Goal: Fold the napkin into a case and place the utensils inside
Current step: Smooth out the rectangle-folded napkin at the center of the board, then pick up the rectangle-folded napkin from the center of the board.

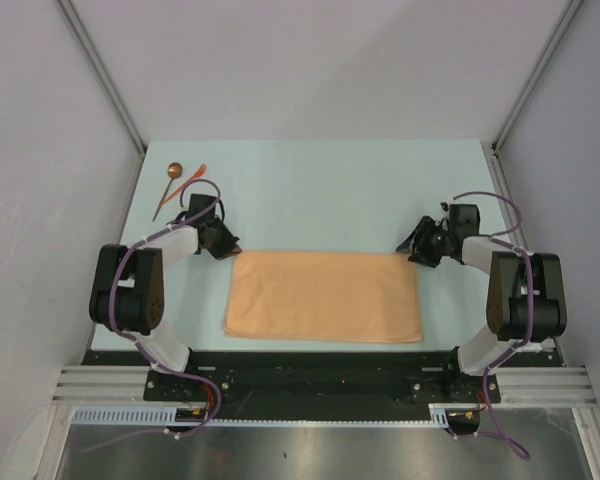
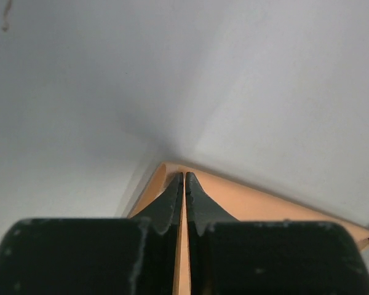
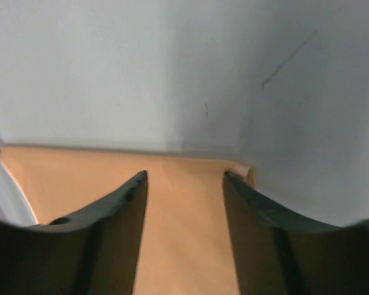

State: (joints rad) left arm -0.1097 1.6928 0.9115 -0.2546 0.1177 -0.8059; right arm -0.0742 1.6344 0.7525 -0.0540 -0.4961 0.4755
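So, left jaws: clenched on the far-left corner of the tan-orange cloth napkin.
Right jaws: released, straddling its far-right corner.
Napkin: flat rectangle on the pale green worktop.
Utensils: dark-handled coppery spoon and orange-red plastic fork-like piece, far-left, well apart from it.

Open table beyond napkin

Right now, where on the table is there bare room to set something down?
The widest bare patch is the far half of the pale green table, beyond the tan-orange cloth napkin and right of the dark-handled spoon and orange-red plastic fork. Crowded: the napkin's far corners, where the left end effector and right end effector sit.
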